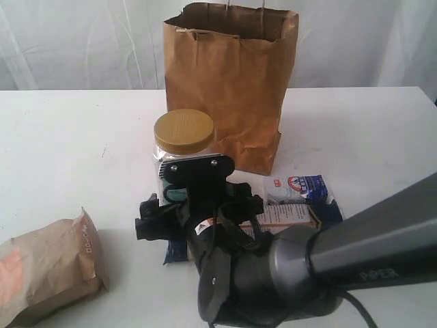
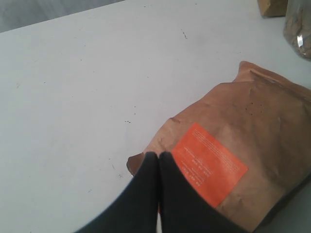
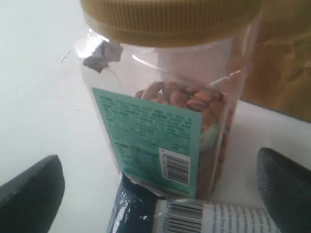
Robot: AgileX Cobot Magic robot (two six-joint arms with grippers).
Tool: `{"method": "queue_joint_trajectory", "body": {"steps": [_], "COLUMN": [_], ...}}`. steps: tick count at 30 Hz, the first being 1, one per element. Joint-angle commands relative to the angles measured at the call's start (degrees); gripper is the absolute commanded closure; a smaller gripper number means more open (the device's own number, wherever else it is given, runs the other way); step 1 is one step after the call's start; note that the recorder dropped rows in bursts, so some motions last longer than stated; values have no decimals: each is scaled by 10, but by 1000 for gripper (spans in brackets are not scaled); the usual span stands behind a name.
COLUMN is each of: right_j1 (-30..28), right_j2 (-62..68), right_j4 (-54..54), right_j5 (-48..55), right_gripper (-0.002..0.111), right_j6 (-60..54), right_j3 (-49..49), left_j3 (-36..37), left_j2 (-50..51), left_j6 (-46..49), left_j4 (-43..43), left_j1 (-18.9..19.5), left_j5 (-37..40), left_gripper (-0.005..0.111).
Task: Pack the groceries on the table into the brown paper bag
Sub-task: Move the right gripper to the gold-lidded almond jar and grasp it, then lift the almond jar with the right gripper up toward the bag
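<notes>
Pickup looks in hand: right gripper, wide open and empty, faces the clear jar at frame centre, before the brown paper bag. Next: advance, then clamp it. Left gripper, closed on nothing, hangs over the brown pouch.

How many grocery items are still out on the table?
4: the jar by the paper bag, the small blue-white packet and long packet beside the arm, the brown pouch off alone. The arm may hide others.
</notes>
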Motion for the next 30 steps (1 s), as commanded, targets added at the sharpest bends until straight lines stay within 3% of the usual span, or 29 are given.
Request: {"method": "queue_joint_trajectory", "body": {"steps": [1,14,19,22,30], "right_j1": [-3,-7,-7,-7,-7], "right_j2": [21,82,93,98,133], "right_j4": [-10,62,130,126,129], "right_j5": [-7,-25,-87,-87,-89], "right_gripper": [8,8,8,8,8], "right_j6": [-13,-55,-52,-9,-36], "right_j3": [-23,-112,-125,-139,-184], "left_j3": [2,2,2,2,2], "left_j2": [-2,-2,-2,-2,-2], "left_j6": [0,0,0,0,0], "left_j4": [2,2,2,2,2], "left_j1": [-4,-4,-4,-4,-4], "left_j5": [-1,-1,-1,-1,-1], "left_gripper": [107,107,107,107,107]}}
